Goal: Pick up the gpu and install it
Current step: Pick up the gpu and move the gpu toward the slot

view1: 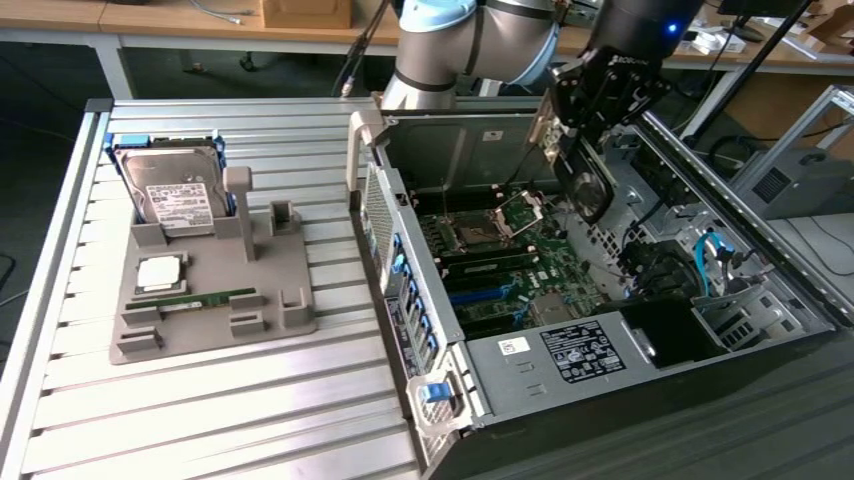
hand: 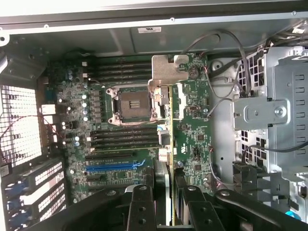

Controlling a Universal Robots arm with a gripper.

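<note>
Step in hand (judged): carrying the gpu over the open case toward its slot.

- Tabletop (view1: 200, 400): ribbed metal. A grey parts fixture (view1: 287, 310) lies at the exterior view's left and carries the hard drive (view1: 174, 195).
- Computer case (view1: 561, 360): on its side, open, at the exterior view's right. The motherboard (hand: 192, 134) is exposed inside.
- Gpu (view1: 583, 185): off the tabletop, held edge-down above the far part of the motherboard. Its dark fan face shows in the exterior view. In the wrist view it appears edge-on, hanging well clear of the board.
- Pincer (view1: 577, 150): clamped on the gpu's upper edge, one finger on each face of the card.
- Blue expansion slot (hand: 115, 167): looks empty. The card's edge seems to cross the slot's line rather than lie along it.

To do this well:
- Keep the card upright.
- Bring its lower edge parallel to the slot and directly over it before any descent.
- Point the metal bracket (hand: 168, 67) toward the case's rear openings.
- Stay clear of the grey cables (hand: 226, 91) beside the drive cage.

Risk: a skewed card would jam against the slot walls.
</note>
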